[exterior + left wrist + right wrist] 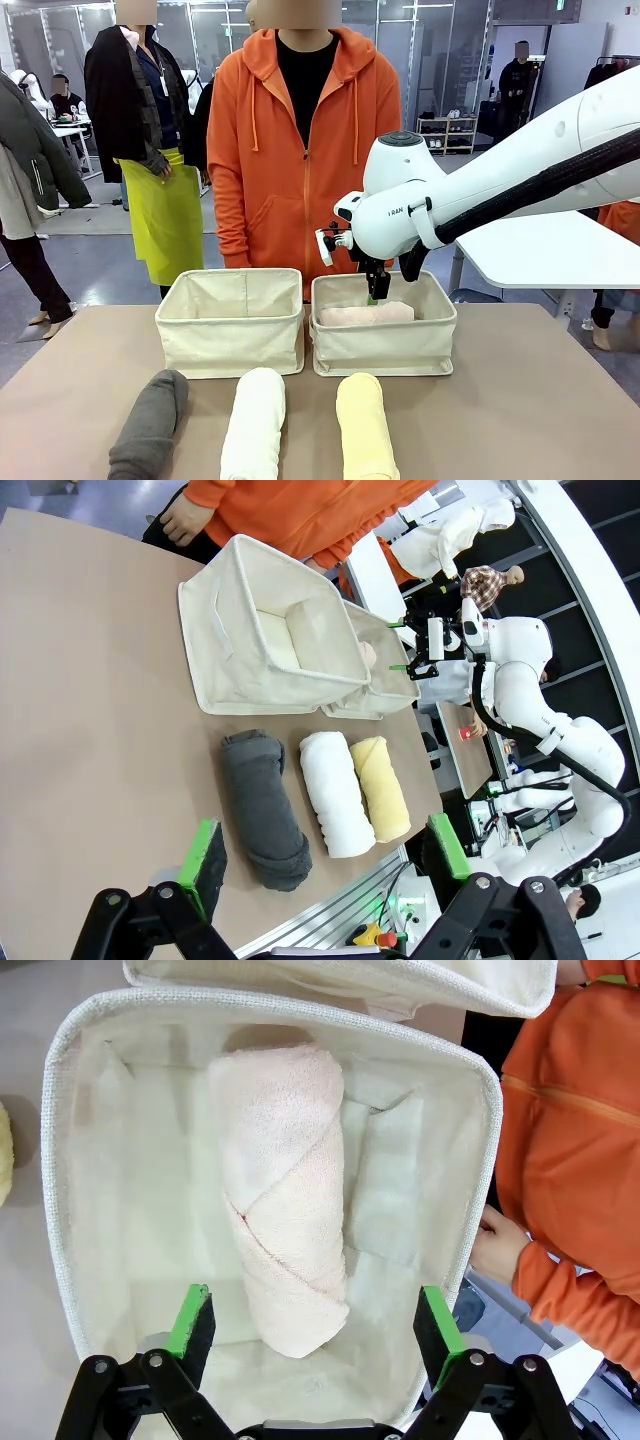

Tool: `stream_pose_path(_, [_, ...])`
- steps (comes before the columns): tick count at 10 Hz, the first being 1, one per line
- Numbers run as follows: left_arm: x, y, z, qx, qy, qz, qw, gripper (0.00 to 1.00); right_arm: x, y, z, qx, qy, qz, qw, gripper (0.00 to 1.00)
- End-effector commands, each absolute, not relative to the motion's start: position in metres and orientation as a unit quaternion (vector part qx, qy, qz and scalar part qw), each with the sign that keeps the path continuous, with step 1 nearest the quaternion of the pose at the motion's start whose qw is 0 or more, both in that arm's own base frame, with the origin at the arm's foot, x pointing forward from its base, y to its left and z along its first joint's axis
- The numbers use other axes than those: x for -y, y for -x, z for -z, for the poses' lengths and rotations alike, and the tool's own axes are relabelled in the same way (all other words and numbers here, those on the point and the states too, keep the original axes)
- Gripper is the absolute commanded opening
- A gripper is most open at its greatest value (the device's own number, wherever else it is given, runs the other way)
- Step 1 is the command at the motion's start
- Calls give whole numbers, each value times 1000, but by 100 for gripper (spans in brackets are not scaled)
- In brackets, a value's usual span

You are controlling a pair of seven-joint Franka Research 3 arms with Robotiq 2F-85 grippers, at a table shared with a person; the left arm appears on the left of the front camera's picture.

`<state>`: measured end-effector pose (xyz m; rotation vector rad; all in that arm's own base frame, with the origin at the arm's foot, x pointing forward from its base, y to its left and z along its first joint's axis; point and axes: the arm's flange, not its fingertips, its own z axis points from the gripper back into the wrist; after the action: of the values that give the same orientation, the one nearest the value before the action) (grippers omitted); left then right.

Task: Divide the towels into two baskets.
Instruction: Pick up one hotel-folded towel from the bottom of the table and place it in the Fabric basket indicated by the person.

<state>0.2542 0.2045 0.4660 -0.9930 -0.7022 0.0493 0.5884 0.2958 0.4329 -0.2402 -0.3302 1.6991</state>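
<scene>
1. R gripper (312, 1312): fingers spread as wide as they go, green pads (190, 1322) either side of one end of the pink towel (285, 1210). Each pad stands clear of the roll, so nothing is gripped.
2. Front view: the R fingers point down into the right basket (385, 350), tips just over the pink towel. Can't tell if the tips brush the terry.
3. Pink towel lies rolled on the floor of the right basket, long axis running L-R, w/ bare canvas on both long sides.
4. L gripper (325, 848): fingers also fully apart, holding nothing and touching nothing. It hangs above the near edge of the table (90, 680).
5. Three rolls lie on the table in a row near the robot, in front of the baskets, long axes running near-far: grey towel (150, 420) at left, white towel (255, 420) in the middle, yellow towel (365, 425) at right.
6. Grey, white & yellow lie about evenly spaced.
7. Left basket (230, 345) stands just beside the right one, walls nearly touching.
8. Person in orange hoodie (305, 150) stands at the far side behind the baskets; one hand (500, 1245) is near the far wall of the right basket.
</scene>
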Motion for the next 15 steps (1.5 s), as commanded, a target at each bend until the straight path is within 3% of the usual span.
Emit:
stream_pose_path(1, [-207, -254, -467, 340, 473, -13, 813, 100, -289, -578, -453, 131, 90, -716, 679, 100])
stream_pose_path(4, [-207, -254, -467, 340, 473, -13, 813, 100, -253, -523, -501, 79, 73, -640, 760, 100])
stream_pose_path(7, [-207, -254, -467, 340, 473, -13, 813, 100, -161, -495, -519, 74, -90, -499, 859, 100])
stream_pose_path(10, [-207, -254, -467, 340, 473, -13, 813, 100, -8, -476, -518, 123, -287, -308, 899, 100])
stream_pose_path(12, [-207, -254, -467, 340, 473, -13, 813, 100, 96, -454, -492, 187, -435, -185, 861, 100])
stream_pose_path(15, [-207, -254, -467, 340, 473, -13, 813, 100, 209, -397, -443, 263, -545, -34, 796, 100])
